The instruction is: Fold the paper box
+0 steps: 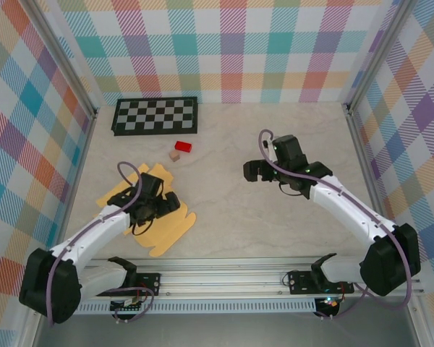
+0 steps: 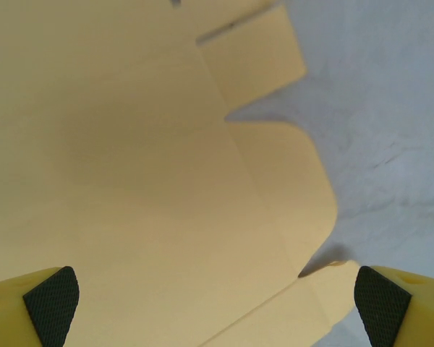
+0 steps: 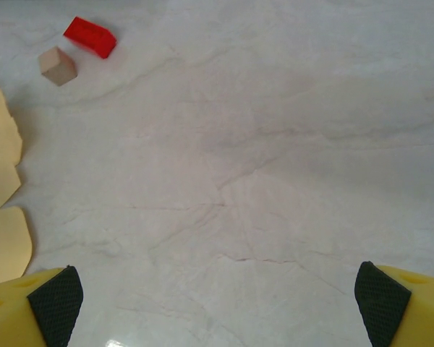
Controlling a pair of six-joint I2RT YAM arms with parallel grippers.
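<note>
The paper box [image 1: 170, 230] lies flat on the table at the front left, a yellow-orange die-cut sheet with rounded flaps. My left gripper [image 1: 158, 205] hovers low over its middle and hides part of it. In the left wrist view the sheet [image 2: 145, 181] spreads under the open left gripper [image 2: 217, 303], with creases and flap notches at its right edge; nothing is between the pads [image 2: 52, 303]. My right gripper [image 1: 259, 171] stands open over bare table to the right, well apart from the sheet. In the right wrist view that gripper [image 3: 217, 307] is empty, and the sheet's edge [image 3: 3, 238] shows at far left.
A small red block [image 1: 183, 147] and a tiny tan cube [image 1: 174, 155] sit just beyond the sheet, also seen as the red block [image 3: 90, 36] and the cube [image 3: 58, 65]. A checkerboard [image 1: 155, 116] lies at the back wall. Plaid walls close in three sides.
</note>
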